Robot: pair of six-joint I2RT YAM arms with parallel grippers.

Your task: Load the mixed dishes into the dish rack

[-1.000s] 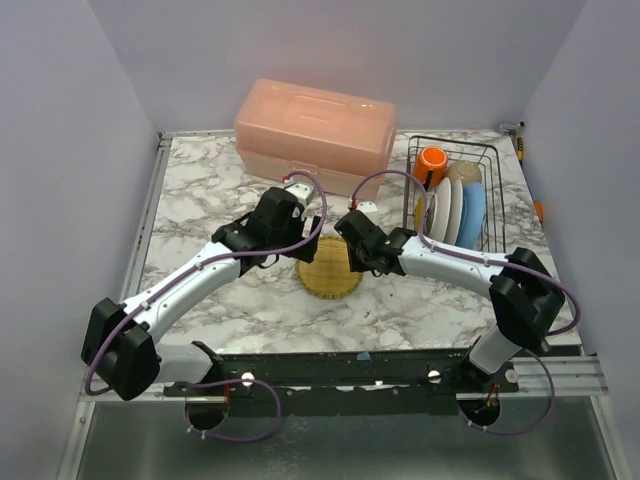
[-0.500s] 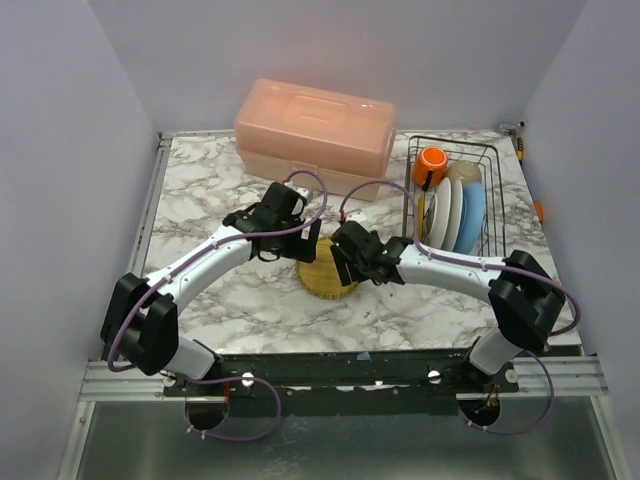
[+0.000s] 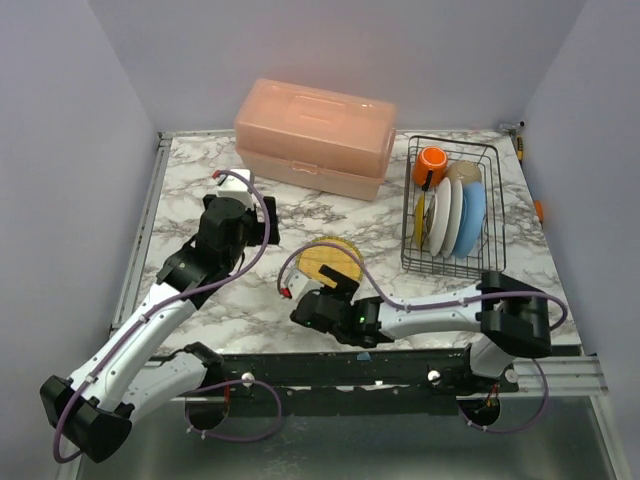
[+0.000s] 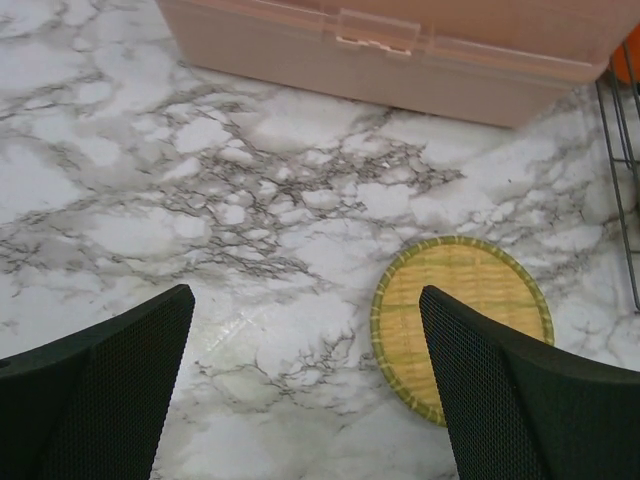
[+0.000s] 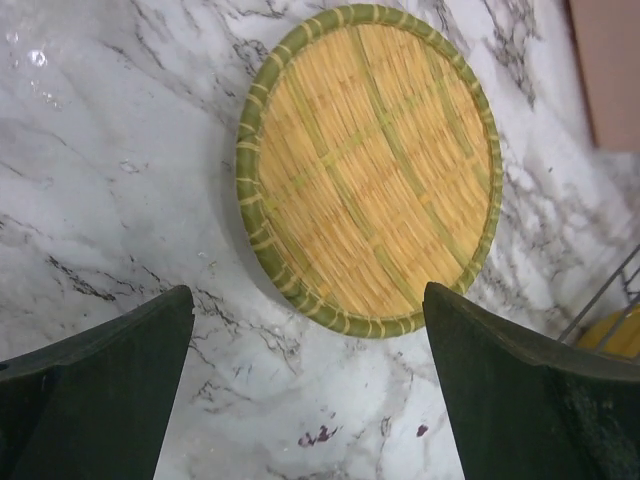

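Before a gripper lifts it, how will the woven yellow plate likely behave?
The woven plate looks thin and straw-like, so probably light and stiff. Lying flat on the smooth marble table, it may slide when pushed, and its low rim looks hard to grip.

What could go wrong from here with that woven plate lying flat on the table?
The woven plate lies flat on the marble table, so the open right gripper may push it along rather than get under its rim. The dish rack already holds upright plates and an orange mug; squeezing another in could knock them.
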